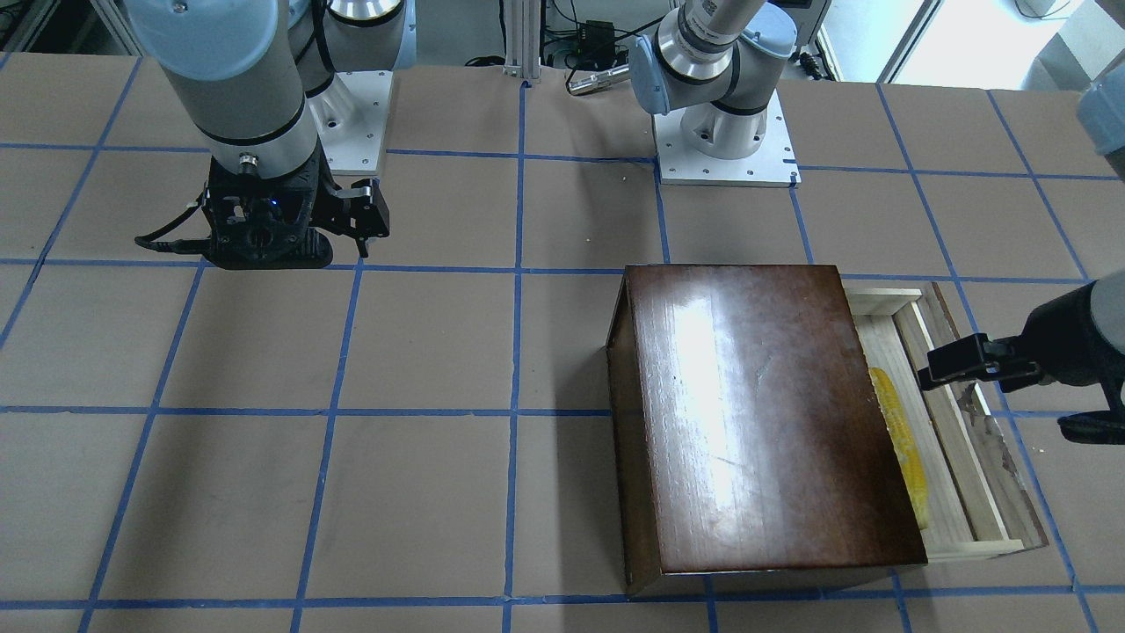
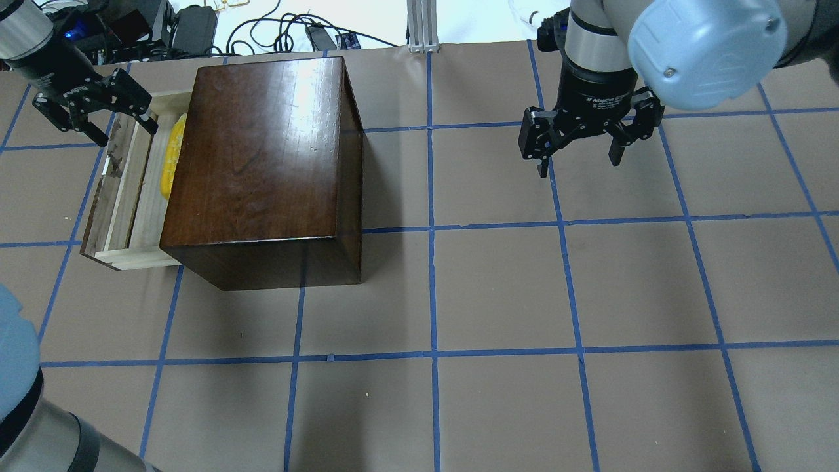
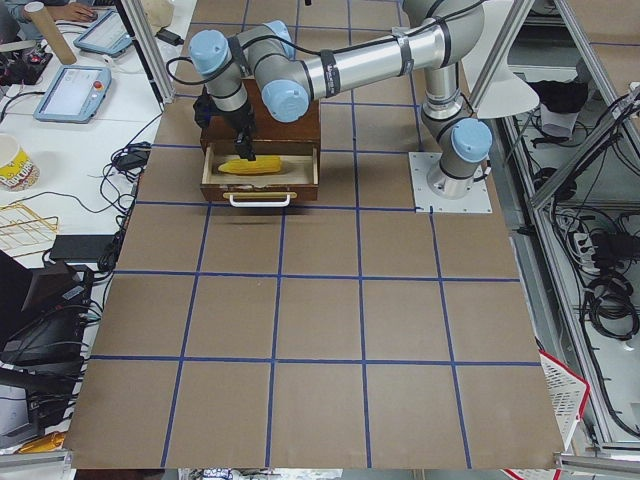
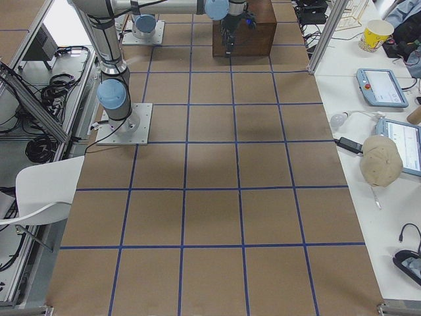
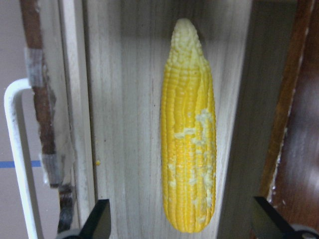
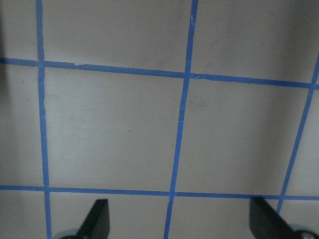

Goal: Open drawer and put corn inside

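The dark-brown box (image 2: 262, 164) stands on the table with its drawer (image 2: 128, 203) pulled out. The yellow corn (image 2: 172, 157) lies flat on the drawer's pale floor, close to the box; the left wrist view shows it (image 5: 189, 139) lengthwise, pale tip pointing away. My left gripper (image 2: 129, 136) hovers open and empty above the drawer, its fingertips (image 5: 99, 221) apart on either side of the corn's thick end. My right gripper (image 2: 579, 166) is open and empty above bare table, far from the box.
The drawer's metal pull (image 5: 17, 149) sticks out from its dark front panel. Brown table (image 2: 498, 295) with blue tape grid stretches to the right of the box. Cables and a metal post (image 2: 419, 26) lie beyond the far edge.
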Available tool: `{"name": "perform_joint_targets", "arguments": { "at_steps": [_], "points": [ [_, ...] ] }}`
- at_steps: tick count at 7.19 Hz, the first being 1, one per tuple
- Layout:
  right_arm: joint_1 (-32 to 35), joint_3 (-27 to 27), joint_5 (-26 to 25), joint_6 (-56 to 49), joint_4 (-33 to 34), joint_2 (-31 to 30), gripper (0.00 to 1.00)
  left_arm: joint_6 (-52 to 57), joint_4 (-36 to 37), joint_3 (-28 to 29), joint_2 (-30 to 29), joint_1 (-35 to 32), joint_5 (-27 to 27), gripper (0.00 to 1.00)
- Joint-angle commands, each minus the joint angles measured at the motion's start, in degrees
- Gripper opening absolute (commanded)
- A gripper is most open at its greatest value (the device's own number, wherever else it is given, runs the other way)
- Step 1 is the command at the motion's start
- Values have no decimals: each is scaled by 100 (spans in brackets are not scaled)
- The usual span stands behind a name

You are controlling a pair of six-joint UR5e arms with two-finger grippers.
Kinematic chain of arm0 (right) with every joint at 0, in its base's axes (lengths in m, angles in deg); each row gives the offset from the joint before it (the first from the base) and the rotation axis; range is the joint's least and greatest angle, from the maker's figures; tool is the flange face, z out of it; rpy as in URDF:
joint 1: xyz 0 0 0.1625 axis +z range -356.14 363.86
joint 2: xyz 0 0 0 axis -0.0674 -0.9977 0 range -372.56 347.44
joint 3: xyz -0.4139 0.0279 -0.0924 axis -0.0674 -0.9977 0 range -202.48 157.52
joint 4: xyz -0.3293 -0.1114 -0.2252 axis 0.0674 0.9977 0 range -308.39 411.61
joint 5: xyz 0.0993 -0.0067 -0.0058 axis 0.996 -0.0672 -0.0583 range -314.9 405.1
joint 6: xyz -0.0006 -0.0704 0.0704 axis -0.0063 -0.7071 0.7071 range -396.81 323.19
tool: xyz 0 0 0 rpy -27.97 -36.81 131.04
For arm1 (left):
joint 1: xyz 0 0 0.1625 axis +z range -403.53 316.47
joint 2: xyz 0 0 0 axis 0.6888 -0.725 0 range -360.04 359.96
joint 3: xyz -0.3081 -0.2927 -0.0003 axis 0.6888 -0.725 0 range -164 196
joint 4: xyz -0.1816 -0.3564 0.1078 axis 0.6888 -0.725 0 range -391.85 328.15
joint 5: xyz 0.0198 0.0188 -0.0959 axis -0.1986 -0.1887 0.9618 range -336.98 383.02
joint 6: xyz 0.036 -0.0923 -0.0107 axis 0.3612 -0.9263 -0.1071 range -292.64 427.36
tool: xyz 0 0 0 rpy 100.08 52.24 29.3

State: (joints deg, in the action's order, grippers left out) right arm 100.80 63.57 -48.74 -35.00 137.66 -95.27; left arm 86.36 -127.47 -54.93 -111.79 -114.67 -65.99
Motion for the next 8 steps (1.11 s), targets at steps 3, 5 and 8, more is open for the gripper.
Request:
{"name": "perform_joint_targets", "arguments": {
  "at_steps": [3, 5, 8],
  "points": [
    [0, 0, 6, 4, 0, 0, 100, -1082, 8, -44, 434, -1287, -63, 100],
    [0, 0, -3, 4, 0, 0, 100, -1458, 43, -297, 618, -1603, -19, 100],
    [0, 0, 6, 4, 0, 0, 100, -1470, 148, -903, 1014, -1737, -71, 100]
  ]
}}
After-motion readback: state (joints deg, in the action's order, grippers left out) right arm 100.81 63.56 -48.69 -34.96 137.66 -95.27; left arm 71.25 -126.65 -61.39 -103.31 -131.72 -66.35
